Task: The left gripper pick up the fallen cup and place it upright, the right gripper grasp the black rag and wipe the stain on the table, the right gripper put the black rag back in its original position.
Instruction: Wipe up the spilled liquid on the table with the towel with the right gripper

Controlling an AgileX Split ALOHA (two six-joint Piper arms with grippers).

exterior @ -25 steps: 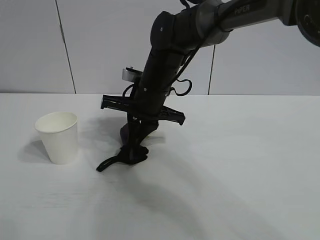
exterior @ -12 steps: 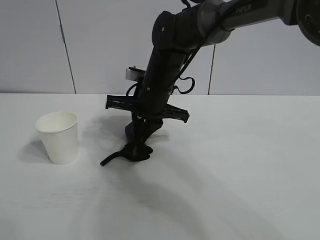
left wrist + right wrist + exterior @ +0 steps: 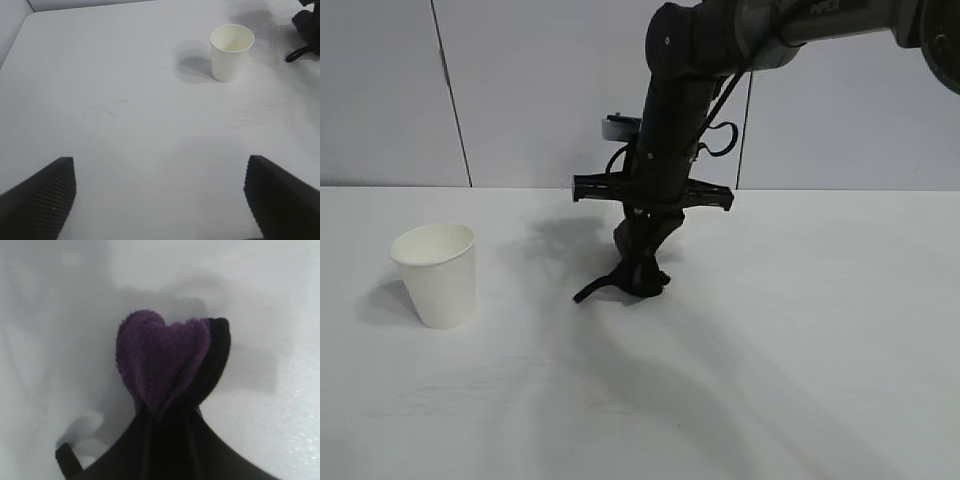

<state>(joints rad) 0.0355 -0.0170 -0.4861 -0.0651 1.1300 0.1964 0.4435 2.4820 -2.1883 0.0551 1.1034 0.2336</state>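
1. plain white tapered paper cup (image 3: 436,275) stands upright on the wide white surface (image 3: 800,340), toward the exterior view's left.
2. right tool (image 3: 642,262) points steeply down, clenched on the small bunched black rag with a purple patch (image 3: 638,280), well right of the cup.
3. rag's lower edge appears to touch the surface; contact not certain.
4. rag's thin loop tail trails toward the cup.
5. left tool (image 3: 160,197) released, fingers (image 3: 42,192) spread wide above bare surface, apart from the cup.
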